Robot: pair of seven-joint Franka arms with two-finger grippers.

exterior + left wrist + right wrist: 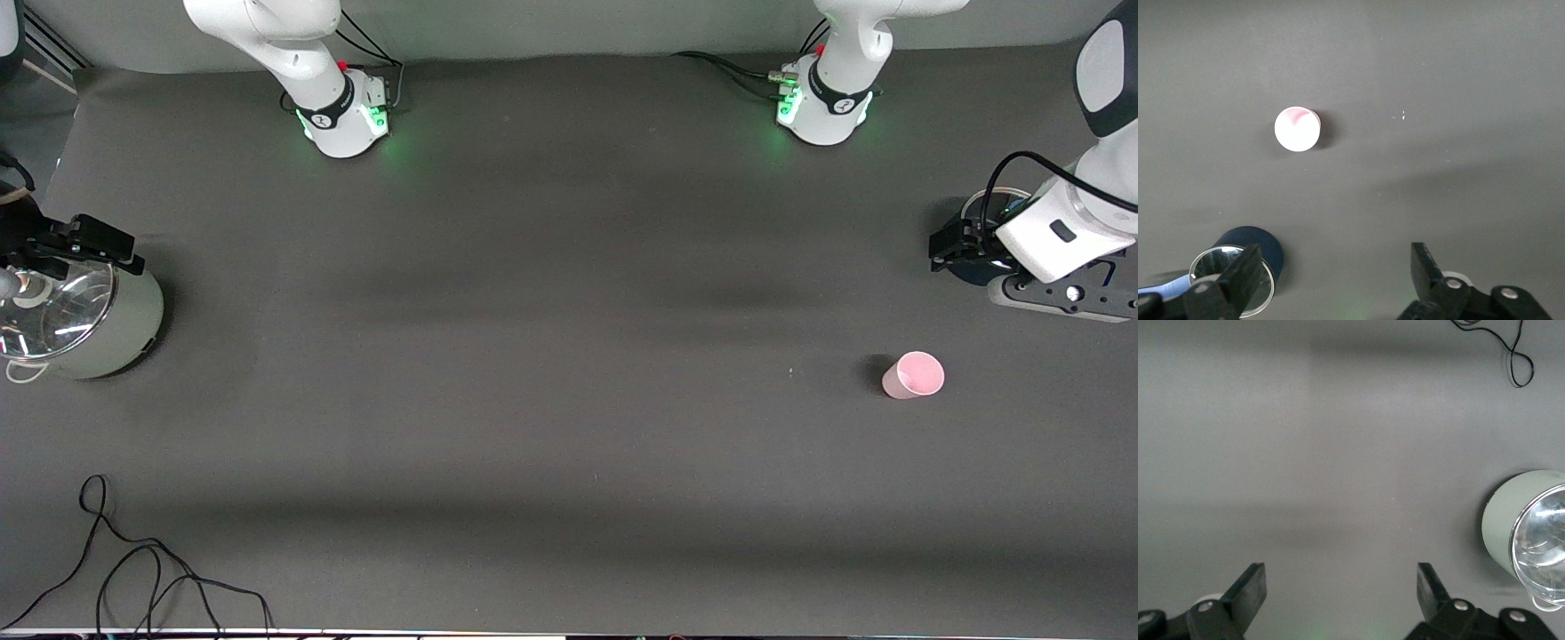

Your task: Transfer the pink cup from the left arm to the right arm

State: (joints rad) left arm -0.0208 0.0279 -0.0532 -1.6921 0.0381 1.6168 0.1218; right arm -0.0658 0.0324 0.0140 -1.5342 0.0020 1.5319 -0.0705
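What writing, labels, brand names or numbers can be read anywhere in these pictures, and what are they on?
None can be read.
Black collar on each arm's base: a small white mark, too small to read.
Pink cup: plain, no print.
Pale pot with a glass lid: no label showing.
Dark blue pot: no label showing.
Left gripper and right gripper: no lettering showing.

Nothing readable anywhere here. The black collars on the two arm bases [345, 111] [827, 107] each carry a small white logo mark, but it's too tiny to make out any letters or numbers.
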